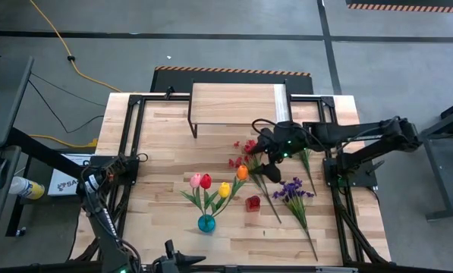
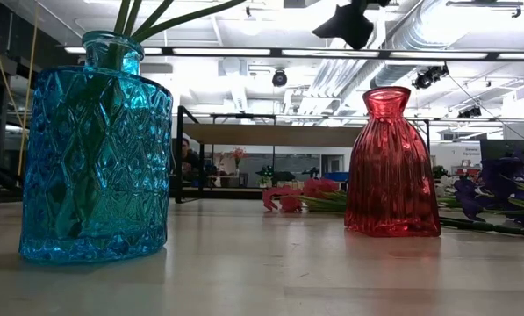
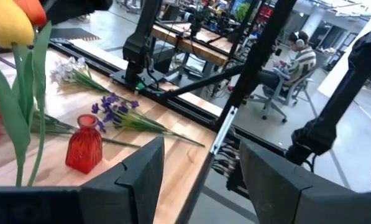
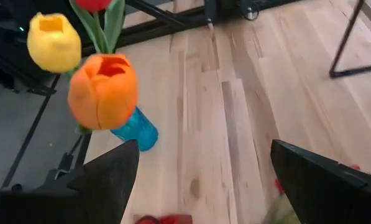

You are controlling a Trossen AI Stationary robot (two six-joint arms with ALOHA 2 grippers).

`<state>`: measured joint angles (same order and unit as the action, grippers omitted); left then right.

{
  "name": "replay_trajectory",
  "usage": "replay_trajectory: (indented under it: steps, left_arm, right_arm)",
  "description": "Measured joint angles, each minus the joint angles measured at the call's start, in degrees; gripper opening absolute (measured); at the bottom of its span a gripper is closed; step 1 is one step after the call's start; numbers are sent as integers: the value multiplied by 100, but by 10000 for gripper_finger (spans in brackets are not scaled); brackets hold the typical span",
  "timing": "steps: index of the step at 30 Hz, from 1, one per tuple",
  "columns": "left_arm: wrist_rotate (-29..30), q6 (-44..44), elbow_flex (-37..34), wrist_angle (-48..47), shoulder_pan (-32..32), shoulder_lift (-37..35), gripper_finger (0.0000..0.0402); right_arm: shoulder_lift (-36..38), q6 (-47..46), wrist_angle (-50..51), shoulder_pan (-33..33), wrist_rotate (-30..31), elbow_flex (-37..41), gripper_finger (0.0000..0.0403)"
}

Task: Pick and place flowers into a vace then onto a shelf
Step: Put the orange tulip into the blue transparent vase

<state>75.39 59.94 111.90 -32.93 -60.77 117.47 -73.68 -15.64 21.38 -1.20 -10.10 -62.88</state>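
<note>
The right gripper (image 1: 262,155), mid-frame, hangs over the loose red flowers, fingers wide, holding nothing. It should pinch the stem low, then lift slowly toward the blue vase (image 1: 206,223), bottom centre.

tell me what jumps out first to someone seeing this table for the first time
The blue vase near the table's front edge, already holding pink, red and yellow tulips, draws the eye first. Next comes the right pincer out over the middle of the table, with an orange tulip right beside it. More flowers lie loose to the right, by a small red vase.
</note>
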Motion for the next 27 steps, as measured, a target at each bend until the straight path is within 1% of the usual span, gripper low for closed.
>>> replay_trajectory:
  steps: [8,16,20,27]
  left_arm:
    - [-48,200,0,-229,-7,-2,239]
    - [-154,492,-2,-465,-7,-2,239]
    - [-178,490,-2,-471,-7,-3,239]
    - [-185,492,-2,-458,-2,-4,239]
  right_arm:
    - [-312,-135,-656,-264,-83,1,353]
    - [-333,-255,-1125,-431,-46,4,353]
    - [-352,-255,-1204,-569,71,4,353]
    - [-519,-364,-1373,-763,92,4,353]
